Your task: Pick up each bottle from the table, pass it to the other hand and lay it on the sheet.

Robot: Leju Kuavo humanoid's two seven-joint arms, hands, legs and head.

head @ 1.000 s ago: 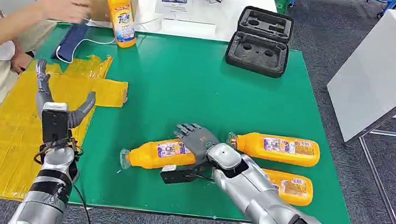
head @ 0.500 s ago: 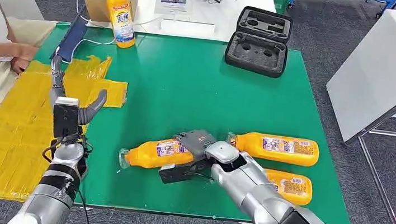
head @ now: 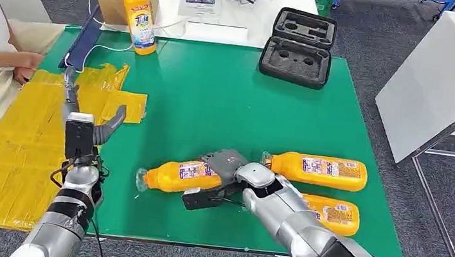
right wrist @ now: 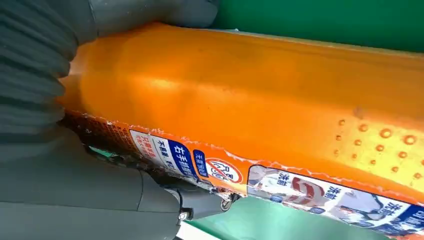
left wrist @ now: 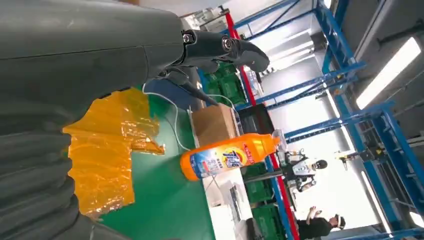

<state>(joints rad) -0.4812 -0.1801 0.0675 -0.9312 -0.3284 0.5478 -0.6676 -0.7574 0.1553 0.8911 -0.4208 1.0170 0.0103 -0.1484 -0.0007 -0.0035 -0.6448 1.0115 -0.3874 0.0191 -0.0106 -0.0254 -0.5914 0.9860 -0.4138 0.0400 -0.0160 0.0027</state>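
The right hand (head: 227,165) lay clenched around a lying bottle (head: 181,175) near the front of the green worktop (head: 228,96), seemingly gripping it, with its cap pointing left. Two more bottles (head: 317,170) lay just to the right of it. The left hand (head: 86,122) hovered released, fingers spread, over the yellow sheet (head: 9,149) at the left. A fourth bottle, upright (head: 139,14), stood at the back, left of centre.

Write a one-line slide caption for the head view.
Right hand grips a lying orange bottle on the green table; open left hand waits above the yellow sheet.
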